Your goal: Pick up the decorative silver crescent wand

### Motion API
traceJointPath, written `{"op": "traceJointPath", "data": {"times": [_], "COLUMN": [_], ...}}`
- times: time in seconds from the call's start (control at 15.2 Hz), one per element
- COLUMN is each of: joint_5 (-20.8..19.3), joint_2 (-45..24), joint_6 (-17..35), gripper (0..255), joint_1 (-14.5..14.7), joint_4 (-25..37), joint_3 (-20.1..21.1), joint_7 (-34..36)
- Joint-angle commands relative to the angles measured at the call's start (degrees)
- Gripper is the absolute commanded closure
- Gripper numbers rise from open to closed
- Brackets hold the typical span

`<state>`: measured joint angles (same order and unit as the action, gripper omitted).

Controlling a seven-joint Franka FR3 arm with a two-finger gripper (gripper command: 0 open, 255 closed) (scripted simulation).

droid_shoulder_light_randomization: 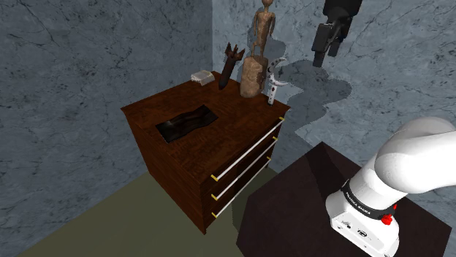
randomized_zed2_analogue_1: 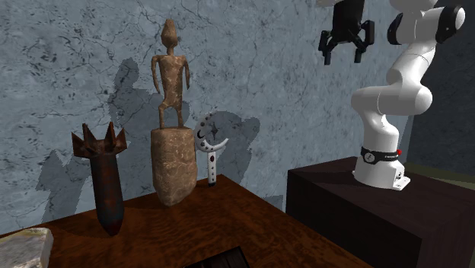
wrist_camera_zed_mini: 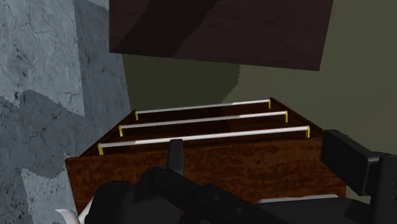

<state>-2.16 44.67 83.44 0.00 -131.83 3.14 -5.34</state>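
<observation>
The silver crescent wand (droid_shoulder_light_randomization: 272, 82) stands upright at the back corner of the dark wooden dresser (droid_shoulder_light_randomization: 219, 142), its crescent head at the top and a pale studded handle below. In the second exterior view the wand (randomized_zed2_analogue_1: 211, 149) stands just right of a tall carved figure. My black gripper (droid_shoulder_light_randomization: 326, 48) hangs high above the dresser, up and to the shoulder view's right of the wand and well apart from it. Seen from the second exterior view, the gripper (randomized_zed2_analogue_1: 346, 50) is open, with nothing between its fingers.
A carved wooden figure on a stone block (randomized_zed2_analogue_1: 170, 145) stands close beside the wand, then a dark spiked bomb shape (randomized_zed2_analogue_1: 106, 179) and a pale stone slab (droid_shoulder_light_randomization: 199, 76). A dark patch (droid_shoulder_light_randomization: 186, 122) marks the dresser top. The dresser's drawer rails (wrist_camera_zed_mini: 203, 121) face my stand (randomized_zed2_analogue_1: 365, 209). Blue-grey walls close the corner.
</observation>
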Motion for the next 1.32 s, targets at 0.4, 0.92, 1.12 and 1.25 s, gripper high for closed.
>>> {"op": "traceJointPath", "data": {"times": [0.4, 0.92, 1.12, 1.25], "joint_5": [-4.43, -7.55, -7.58, -7.17], "joint_2": [-5.93, -17.7, -23.0, -26.75], "joint_6": [9.19, 21.0, 24.94, 27.35], "gripper": [0, 0, 0, 0], "joint_1": [-1.08, -1.98, -2.08, -2.12], "joint_4": [-1.19, 1.88, 4.39, 6.47], "joint_3": [-5.86, -13.16, -15.68, -17.24], "joint_7": [-8.04, -18.28, -22.21, -24.93]}}
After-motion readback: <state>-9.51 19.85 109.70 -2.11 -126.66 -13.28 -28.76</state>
